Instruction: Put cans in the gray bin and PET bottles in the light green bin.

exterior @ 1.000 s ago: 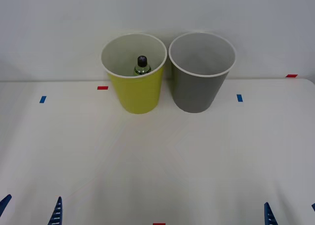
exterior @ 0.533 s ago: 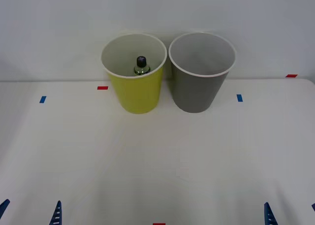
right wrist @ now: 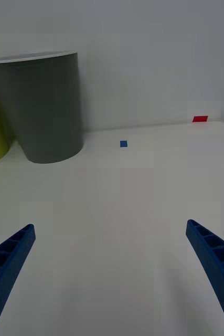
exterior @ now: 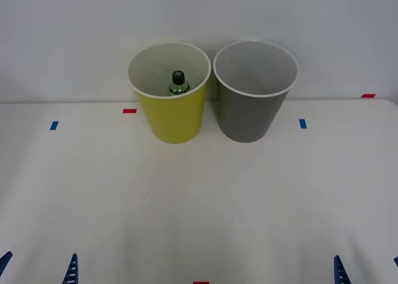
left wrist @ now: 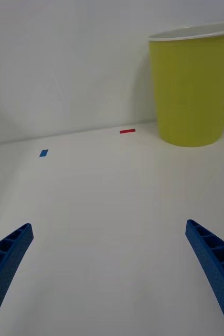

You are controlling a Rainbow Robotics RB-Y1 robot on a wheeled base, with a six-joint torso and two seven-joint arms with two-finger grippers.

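The PET bottle point(exterior: 178, 83) is standing inside the light green bin point(exterior: 171, 119), the gray bin point(exterior: 252, 116) touching at its 3 o'clock. The left tool point(exterior: 38, 268) and the right tool point(exterior: 367, 270) are idling wide at the tabletop's point(exterior: 199, 197) 6 o'clock edge.

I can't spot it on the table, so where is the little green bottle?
In the front view, the bottle stands inside the light green bin, which sits left of the gray bin at the table's far edge.

No readable text, brand, number or sign appears anywhere. The bottle point(exterior: 178, 82) inside the light green bin point(exterior: 171, 116) shows a green label, but nothing on it can be read.
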